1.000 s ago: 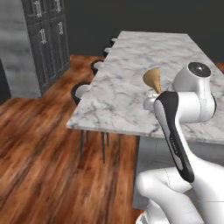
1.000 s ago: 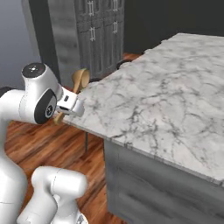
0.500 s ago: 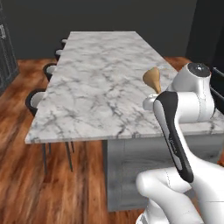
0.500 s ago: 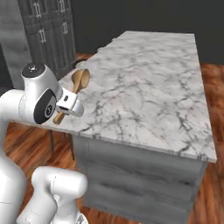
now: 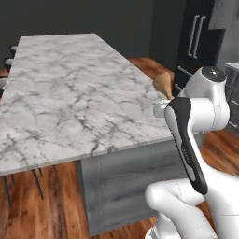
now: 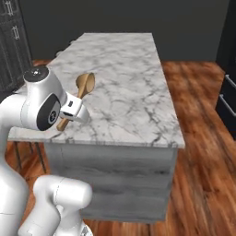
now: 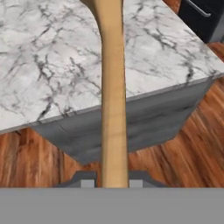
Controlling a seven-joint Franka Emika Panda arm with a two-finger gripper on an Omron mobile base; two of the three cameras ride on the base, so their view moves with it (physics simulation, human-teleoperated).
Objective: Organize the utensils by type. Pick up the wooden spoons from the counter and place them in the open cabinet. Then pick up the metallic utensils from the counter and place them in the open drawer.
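My gripper (image 6: 73, 110) is shut on the handle of an orange-tan wooden spoon (image 6: 85, 83) and holds it in the air over the near corner of the white marble counter (image 6: 131, 87). In the left base view the spoon's bowl (image 5: 163, 84) sticks up behind my arm. The hand view looks along the handle (image 7: 113, 109), which runs up from between the fingertips (image 7: 87, 179) over the counter's edge (image 7: 131, 94). The metallic utensils, the open cabinet and the open drawer are out of view.
The counter is a long island on grey wood-grain cupboards (image 6: 110, 175) over a red-brown wooden floor (image 6: 203, 152). Dark tall cabinets (image 5: 200, 32) stand to the right in the left base view. Stools (image 5: 7, 63) show at the island's far left side.
The whole picture has swung round as the base turned, so the island now lies more lengthwise ahead. The spoon stays in my gripper in the same pose.
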